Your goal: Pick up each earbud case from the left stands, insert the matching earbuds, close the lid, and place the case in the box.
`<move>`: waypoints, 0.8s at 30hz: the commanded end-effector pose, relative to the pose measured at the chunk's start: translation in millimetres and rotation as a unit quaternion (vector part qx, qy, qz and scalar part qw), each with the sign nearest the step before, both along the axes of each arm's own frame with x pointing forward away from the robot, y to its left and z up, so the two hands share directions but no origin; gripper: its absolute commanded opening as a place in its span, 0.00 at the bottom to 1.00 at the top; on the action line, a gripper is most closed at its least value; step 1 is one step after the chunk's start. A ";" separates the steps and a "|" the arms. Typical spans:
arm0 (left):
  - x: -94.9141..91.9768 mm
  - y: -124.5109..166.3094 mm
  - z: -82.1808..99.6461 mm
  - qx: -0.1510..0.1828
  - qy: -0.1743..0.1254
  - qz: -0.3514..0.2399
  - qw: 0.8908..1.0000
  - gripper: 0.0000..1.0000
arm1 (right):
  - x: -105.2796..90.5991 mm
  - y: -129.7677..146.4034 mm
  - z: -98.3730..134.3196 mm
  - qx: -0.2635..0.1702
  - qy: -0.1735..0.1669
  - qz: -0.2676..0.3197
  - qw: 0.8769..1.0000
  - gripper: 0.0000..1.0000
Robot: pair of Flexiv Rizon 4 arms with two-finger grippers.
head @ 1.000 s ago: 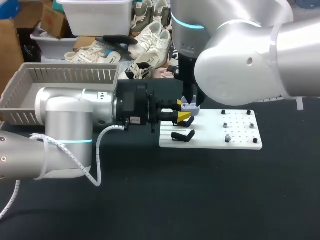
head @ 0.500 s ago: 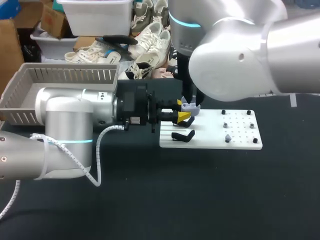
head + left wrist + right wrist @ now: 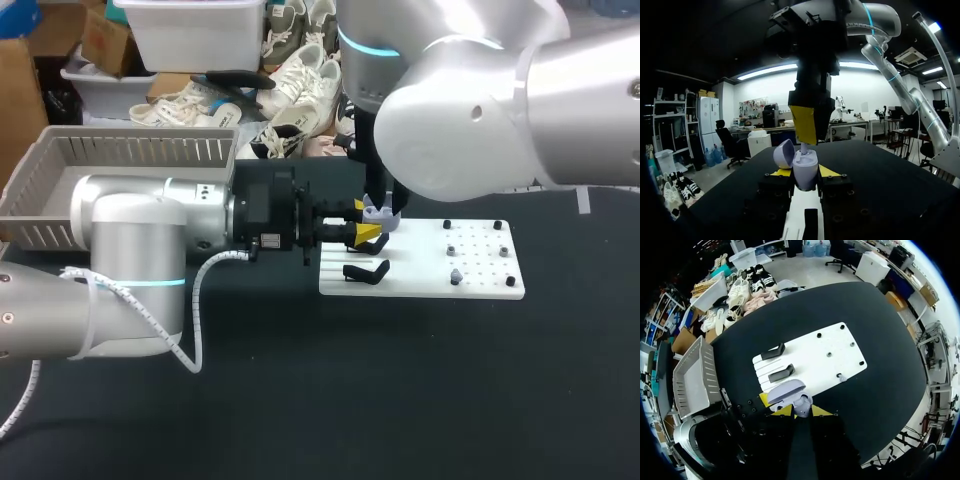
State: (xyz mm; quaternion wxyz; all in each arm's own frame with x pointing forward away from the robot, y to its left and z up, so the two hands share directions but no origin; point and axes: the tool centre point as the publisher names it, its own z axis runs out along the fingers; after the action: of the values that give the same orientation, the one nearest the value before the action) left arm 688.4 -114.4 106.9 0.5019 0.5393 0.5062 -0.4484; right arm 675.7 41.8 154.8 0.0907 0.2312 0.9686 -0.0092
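A lavender earbud case (image 3: 373,213) with its lid (image 3: 784,152) open stands upright between the yellow tips of my left gripper (image 3: 365,229), which is shut on its body (image 3: 805,172). My right gripper (image 3: 383,203) hangs straight above it. Its yellow finger (image 3: 804,123) points down, and it is shut on a small earbud (image 3: 803,148) at the case's opening. From the right wrist view, the open case (image 3: 785,390) and the earbud (image 3: 801,402) show just ahead of the right gripper (image 3: 801,411). Two black stands (image 3: 365,270) on the white board (image 3: 480,285) hold nothing.
The white board carries small black pegs (image 3: 497,225) and three small grey pieces (image 3: 455,275). A grey slatted basket (image 3: 60,150) sits at the table's far left, behind my left arm (image 3: 130,250). Dark tabletop lies in front of the board.
Both grippers and the case stay where they were. Only the right arm's big upper joint has shifted slightly to the left.
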 end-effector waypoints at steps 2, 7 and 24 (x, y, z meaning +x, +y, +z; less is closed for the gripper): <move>-0.5 -0.6 -0.5 -0.001 -0.001 0.002 1.000 0.00 | 2.6 1.8 -2.8 -0.004 0.004 -0.002 1.000 0.00; -0.5 -0.6 -0.5 -0.001 -0.001 0.002 1.000 0.00 | 4.2 2.1 -6.4 -0.007 0.009 -0.002 1.000 0.00; -0.5 -0.6 -0.5 -0.001 -0.001 0.002 1.000 0.00 | -10.3 -7.5 8.0 0.006 -0.006 -0.019 1.000 0.40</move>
State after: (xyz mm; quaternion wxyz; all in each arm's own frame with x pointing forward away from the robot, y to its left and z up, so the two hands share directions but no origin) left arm 688.4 -114.4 106.9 0.5020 0.5392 0.5062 -0.4483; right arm 681.9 43.9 153.5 0.0832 0.2455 0.9657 -0.0144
